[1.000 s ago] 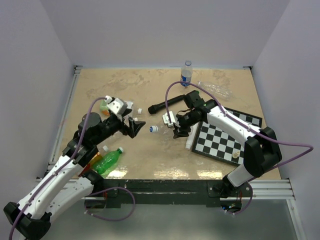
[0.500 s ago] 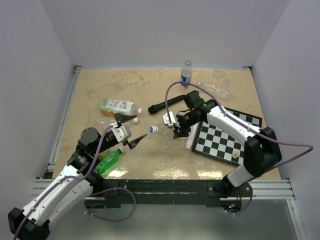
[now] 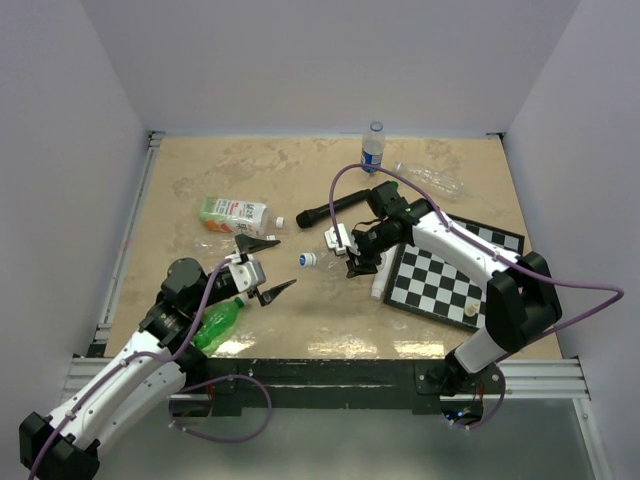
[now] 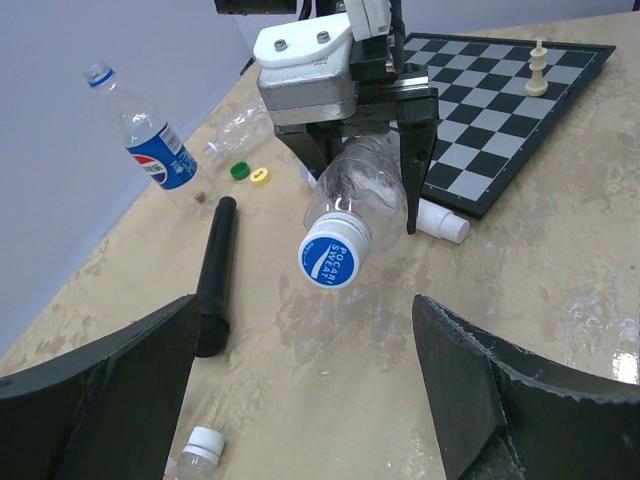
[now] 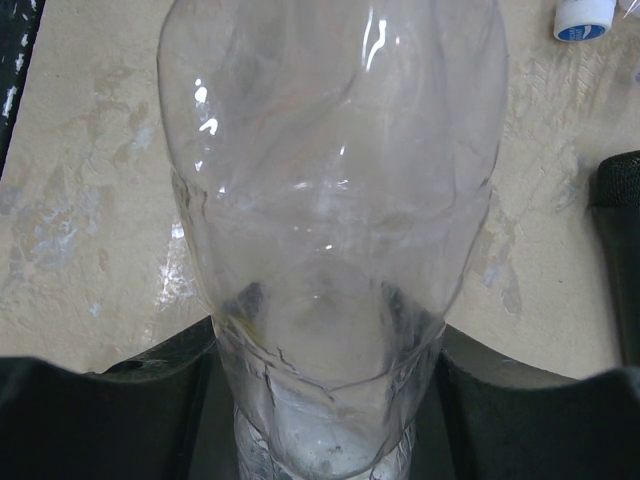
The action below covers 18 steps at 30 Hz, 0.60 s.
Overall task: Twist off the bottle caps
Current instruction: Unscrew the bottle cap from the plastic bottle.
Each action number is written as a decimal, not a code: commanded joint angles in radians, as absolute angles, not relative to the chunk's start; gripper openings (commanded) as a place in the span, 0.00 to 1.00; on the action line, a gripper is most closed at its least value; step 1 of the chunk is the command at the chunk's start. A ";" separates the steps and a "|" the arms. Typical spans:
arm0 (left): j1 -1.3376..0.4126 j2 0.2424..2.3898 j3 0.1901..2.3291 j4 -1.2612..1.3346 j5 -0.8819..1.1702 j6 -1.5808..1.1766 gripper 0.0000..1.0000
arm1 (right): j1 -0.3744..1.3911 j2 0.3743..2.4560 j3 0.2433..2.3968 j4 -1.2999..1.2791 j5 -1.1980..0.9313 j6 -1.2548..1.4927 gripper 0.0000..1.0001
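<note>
My right gripper is shut on a clear crinkled bottle and holds it sideways above the table. The bottle's blue-and-white cap points left at my left gripper. In the left wrist view the cap faces the camera, beyond the gap between my open fingers. My left gripper is open and empty, a short way from the cap. The right fingers press the bottle's upper part. A Pepsi bottle stands at the back. A green bottle lies under my left arm.
A chessboard with a white piece lies on the right. A black microphone, a white capped tube, a bottle with a white-and-green label and another clear bottle lie around. Loose green and yellow caps sit near the Pepsi bottle.
My left arm has drawn back from beside the bottle with the white-and-green label toward the near edge, and its open gripper now faces the held bottle's cap. The right arm has barely moved.
</note>
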<state>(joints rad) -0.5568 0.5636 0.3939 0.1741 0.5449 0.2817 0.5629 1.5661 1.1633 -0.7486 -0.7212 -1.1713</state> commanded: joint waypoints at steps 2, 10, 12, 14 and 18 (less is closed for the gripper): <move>-0.555 0.572 0.387 0.248 0.612 0.299 0.90 | 0.566 1.563 1.190 -0.756 -0.741 -1.186 0.09; -0.555 0.578 0.385 0.253 0.621 0.296 0.90 | 0.566 1.559 1.192 -0.758 -0.742 -1.186 0.09; -0.555 0.580 0.385 0.253 0.626 0.296 0.89 | 0.566 1.559 1.190 -0.758 -0.742 -1.186 0.09; -0.555 0.583 0.382 0.256 0.633 0.298 0.88 | 0.566 1.559 1.190 -0.758 -0.744 -1.187 0.09; -0.555 0.592 0.379 0.267 0.656 0.296 0.86 | 0.566 1.559 1.190 -0.759 -0.744 -1.187 0.09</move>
<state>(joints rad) -0.5568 0.5854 0.3931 0.2005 0.6064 0.2813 0.5629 1.5661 1.1633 -0.7486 -0.7216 -1.1717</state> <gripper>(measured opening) 0.862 0.512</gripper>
